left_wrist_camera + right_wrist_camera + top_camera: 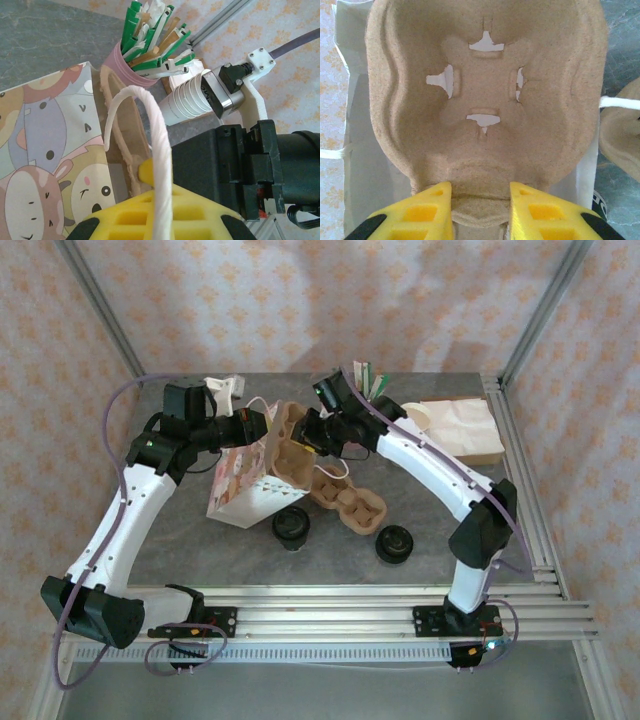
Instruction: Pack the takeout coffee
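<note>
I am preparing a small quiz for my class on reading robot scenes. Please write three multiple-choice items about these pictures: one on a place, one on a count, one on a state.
1. Where do the dark lidded cups stand?
A. in a pulp carrier
B. on the table, nearer the arm bases than the printed bag
C. inside the bag

2. How many dark lidded cups are there?
A. one
B. three
C. two

3. What is the right hand doing?
A. it is part open around the edge of a pulp carrier
B. it hangs open above the table
C. it is shut on a cup

Answers:
1 B: the top view shows both cups on the bare grey surface in front of the bag.
2 C: one stands left, one right.
3 A: the right wrist view shows the yellow fingers part open around the carrier's rim.
</note>
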Tool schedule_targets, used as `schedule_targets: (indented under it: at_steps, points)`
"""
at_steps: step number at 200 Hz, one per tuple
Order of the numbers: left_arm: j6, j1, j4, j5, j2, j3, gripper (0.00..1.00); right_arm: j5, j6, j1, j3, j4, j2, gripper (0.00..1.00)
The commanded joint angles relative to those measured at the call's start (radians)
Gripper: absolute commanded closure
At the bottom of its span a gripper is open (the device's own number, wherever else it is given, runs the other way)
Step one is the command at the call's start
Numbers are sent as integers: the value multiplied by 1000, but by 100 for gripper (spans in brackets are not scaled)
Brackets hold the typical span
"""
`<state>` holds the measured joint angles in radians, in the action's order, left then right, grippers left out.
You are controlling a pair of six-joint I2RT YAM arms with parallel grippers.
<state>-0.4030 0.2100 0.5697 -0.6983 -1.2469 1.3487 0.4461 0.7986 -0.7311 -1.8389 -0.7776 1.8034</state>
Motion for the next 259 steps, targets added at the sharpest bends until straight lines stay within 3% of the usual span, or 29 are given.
schedule_targets:
  at_steps: [1,259]
  points:
    - [-14,13,-37,-19,-4,-11,95,-34,-33,-13,-37,9,8,73]
    - [51,20,-18,-58,-1,-14,96,53,-58,54,-33,83,31,74]
